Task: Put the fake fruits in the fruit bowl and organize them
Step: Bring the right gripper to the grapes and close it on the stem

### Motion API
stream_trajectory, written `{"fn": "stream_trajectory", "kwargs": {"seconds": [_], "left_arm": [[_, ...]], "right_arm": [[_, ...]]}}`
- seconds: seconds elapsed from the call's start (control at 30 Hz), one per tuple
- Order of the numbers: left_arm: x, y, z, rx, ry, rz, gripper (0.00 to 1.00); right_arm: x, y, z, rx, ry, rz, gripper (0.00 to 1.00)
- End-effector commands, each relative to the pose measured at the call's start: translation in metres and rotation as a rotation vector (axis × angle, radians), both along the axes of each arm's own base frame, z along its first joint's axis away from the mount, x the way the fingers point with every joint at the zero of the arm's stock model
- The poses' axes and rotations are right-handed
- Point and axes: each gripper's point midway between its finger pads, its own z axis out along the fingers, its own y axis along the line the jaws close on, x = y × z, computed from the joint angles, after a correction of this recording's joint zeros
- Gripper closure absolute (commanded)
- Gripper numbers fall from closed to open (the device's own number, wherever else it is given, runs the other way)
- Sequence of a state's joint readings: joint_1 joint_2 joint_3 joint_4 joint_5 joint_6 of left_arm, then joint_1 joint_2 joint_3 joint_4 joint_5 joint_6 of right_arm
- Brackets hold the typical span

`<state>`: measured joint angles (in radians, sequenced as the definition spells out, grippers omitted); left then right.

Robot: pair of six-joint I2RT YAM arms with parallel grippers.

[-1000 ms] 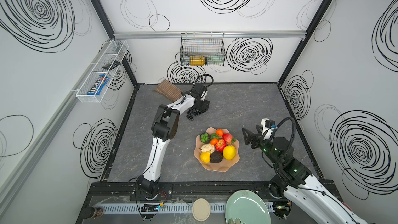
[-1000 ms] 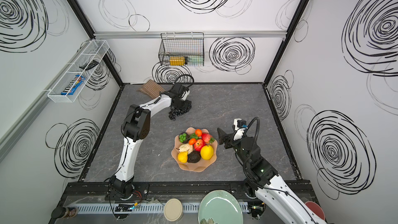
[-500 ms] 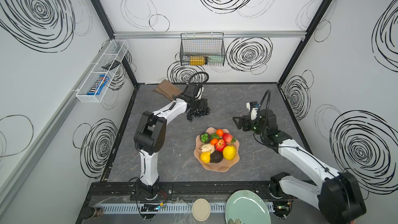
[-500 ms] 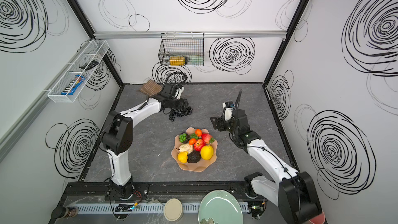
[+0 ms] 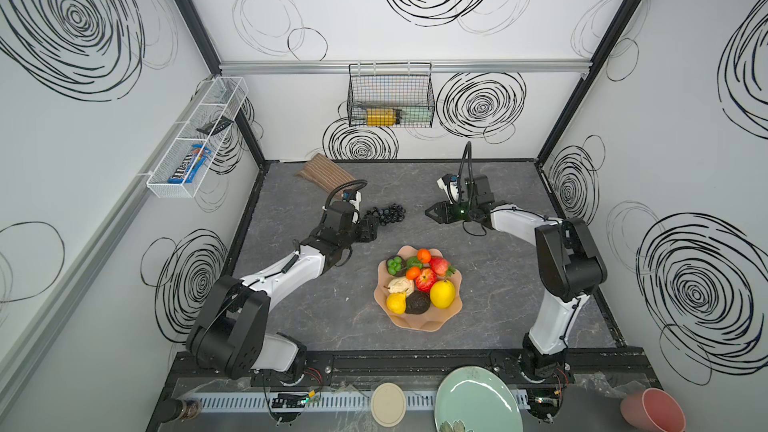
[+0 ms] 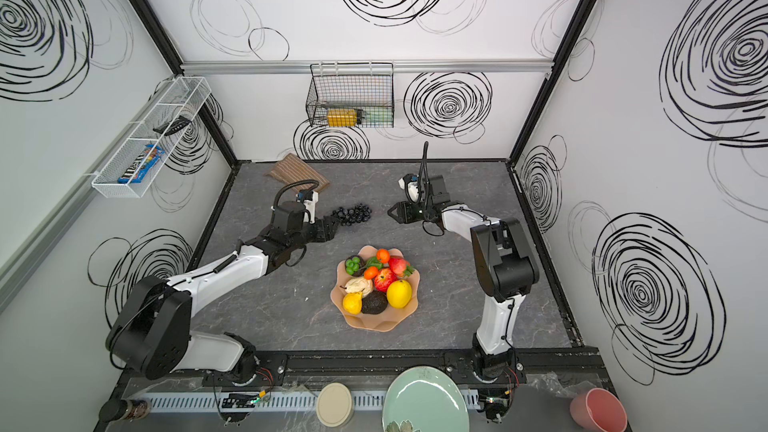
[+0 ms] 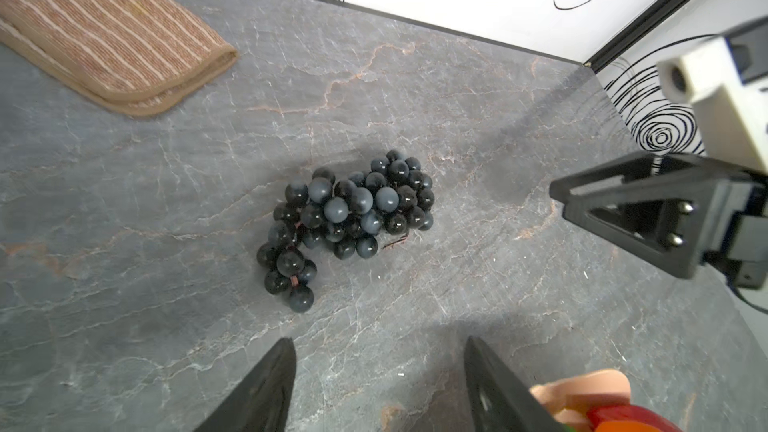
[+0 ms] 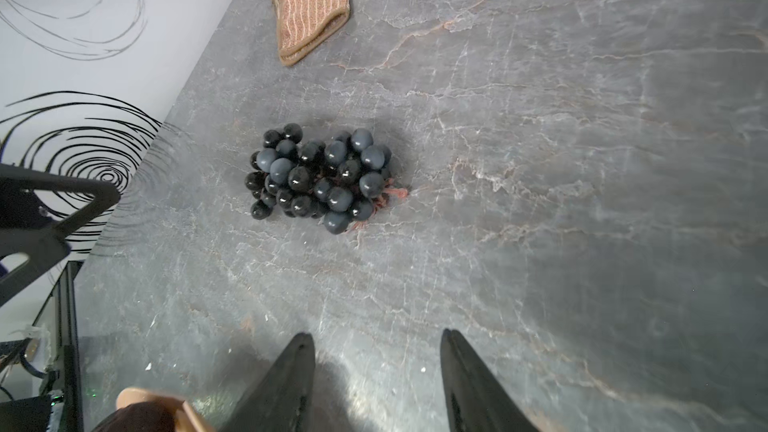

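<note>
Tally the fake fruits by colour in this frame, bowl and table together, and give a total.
Orange: 2, both tangerines
Red: 2, apple, strawberry
Yellow: 2, lemon, pear
Green: 2, green cluster, green piece partly hidden
Beige: 1, beige fruit
Dark: 2, avocado in the fruit bowl, grape bunch on the table
Total: 11

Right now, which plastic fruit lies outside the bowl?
The dark grape bunch: it lies alone on the grey table, while the rest sit in the peach fruit bowl.
</note>
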<state>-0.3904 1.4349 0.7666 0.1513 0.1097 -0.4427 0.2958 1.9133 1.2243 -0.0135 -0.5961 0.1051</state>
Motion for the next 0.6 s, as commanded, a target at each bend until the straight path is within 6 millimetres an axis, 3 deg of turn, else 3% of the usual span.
{"fn": "stream_trajectory", "kwargs": {"seconds": [0.0, 0.17, 0.57], "left_arm": [[0.011, -0.024, 0.011, -0.126, -0.030, -0.059, 0.35], [0.014, -0.047, -0.010, -0.151, 0.039, -0.136, 0.36], [0.042, -0.055, -0.050, -0.137, 0.128, -0.139, 0.39]], "right_arm": [[0.010, 0.004, -0.011, -0.058, 0.006, 0.070, 0.48], [0.020, 0.012, -0.031, -0.145, 0.005, 0.152, 0.47], [0.035, 0.035, -0.067, -0.316, -0.043, 0.279, 0.53]]}}
